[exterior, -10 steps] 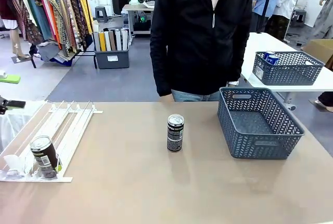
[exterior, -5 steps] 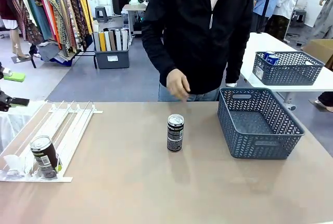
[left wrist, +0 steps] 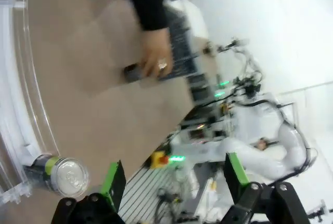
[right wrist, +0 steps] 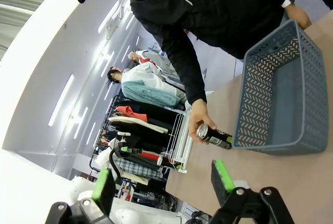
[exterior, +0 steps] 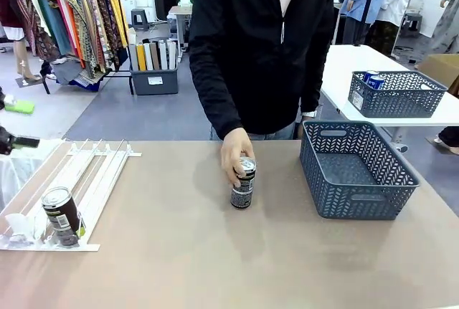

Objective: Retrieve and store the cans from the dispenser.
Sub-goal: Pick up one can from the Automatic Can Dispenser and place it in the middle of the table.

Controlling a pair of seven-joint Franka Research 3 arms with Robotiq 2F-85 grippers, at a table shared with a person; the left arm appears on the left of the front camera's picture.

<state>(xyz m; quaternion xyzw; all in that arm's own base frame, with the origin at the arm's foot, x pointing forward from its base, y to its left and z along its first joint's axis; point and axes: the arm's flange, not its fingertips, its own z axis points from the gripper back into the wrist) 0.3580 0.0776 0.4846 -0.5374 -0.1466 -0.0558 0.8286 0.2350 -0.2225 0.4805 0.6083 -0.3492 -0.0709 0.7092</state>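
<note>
At table (exterior: 179,266) ctr, person's hand (exterior: 235,157) grips dark can (exterior: 242,190) top; left end effector (left wrist: 174,173) & right end effector (right wrist: 162,182) open, empty.

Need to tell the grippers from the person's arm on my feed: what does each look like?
Left gripper and right gripper: black, angular two-finger bodies with bright green pads on the inner finger faces. The person wears a black zipped jacket with long sleeves that reach the wrists.

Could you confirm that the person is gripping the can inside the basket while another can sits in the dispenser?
Not quite: the front view shows the can the person's hand grips standing on the table, beside the basket, not inside it. Another can does sit in the dispenser.
</note>
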